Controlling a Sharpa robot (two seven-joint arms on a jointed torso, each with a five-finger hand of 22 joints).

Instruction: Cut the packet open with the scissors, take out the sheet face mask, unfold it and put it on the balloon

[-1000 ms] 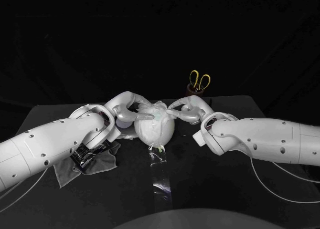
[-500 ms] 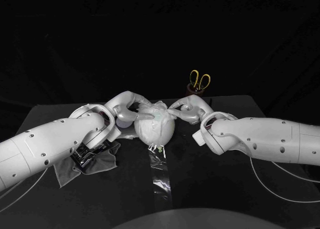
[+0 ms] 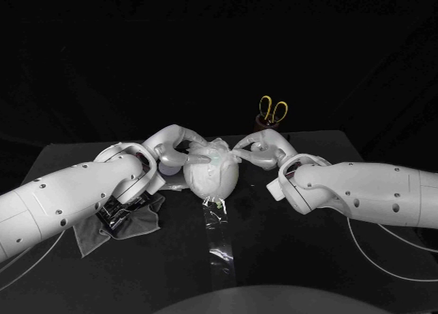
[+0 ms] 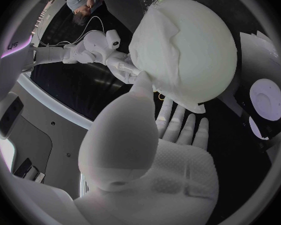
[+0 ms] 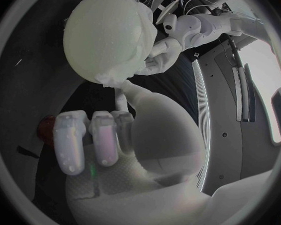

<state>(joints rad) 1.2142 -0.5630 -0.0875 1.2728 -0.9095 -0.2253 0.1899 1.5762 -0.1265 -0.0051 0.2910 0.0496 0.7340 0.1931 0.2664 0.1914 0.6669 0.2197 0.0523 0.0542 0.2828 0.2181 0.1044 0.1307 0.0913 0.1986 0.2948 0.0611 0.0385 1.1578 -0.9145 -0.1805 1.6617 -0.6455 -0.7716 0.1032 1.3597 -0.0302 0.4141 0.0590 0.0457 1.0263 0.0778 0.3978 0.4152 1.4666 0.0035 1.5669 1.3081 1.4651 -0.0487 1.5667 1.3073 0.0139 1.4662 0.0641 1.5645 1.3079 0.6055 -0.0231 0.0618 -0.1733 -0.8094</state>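
Because the mask (image 4: 157, 55) looks limp, clingy and tearable, take its edges: left hand (image 3: 178, 148), fingers apart, presses at ten o'clock of the balloon (image 4: 206, 42); whether the right hand (image 3: 259, 149), at two, holds it I cannot tell.

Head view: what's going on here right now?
Both hands are at the balloon in the middle of the table, which has the sheet face mask draped over its top. The left hand and the right hand have fingertips on the mask from either side; pinching or just pressing, I can't tell. The scissors stand in a holder at the back. A clear film strip lies in front of the balloon.
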